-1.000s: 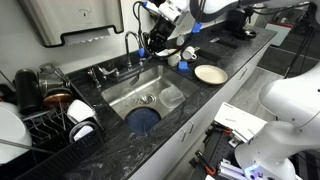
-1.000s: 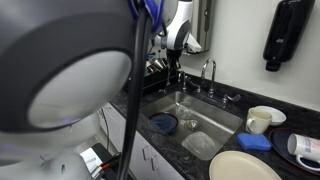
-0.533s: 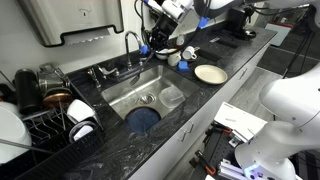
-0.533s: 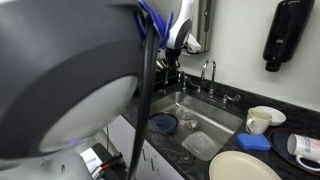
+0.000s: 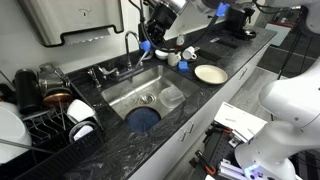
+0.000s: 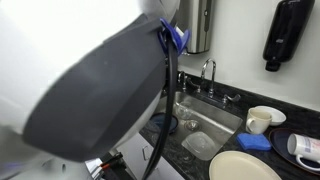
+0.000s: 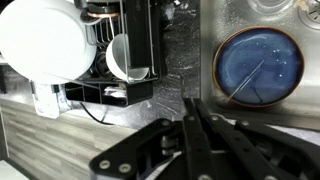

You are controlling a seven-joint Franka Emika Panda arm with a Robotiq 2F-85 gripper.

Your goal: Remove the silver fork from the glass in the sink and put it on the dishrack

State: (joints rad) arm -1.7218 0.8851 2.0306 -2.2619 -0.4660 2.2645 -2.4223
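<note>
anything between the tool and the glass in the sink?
Nothing visible. The tool, shut, hangs high beside the faucet. The glass lies in the sink, open from above, next to the blue dish. The faucet is the nearest thing a descent would likely have to steer round.
</note>
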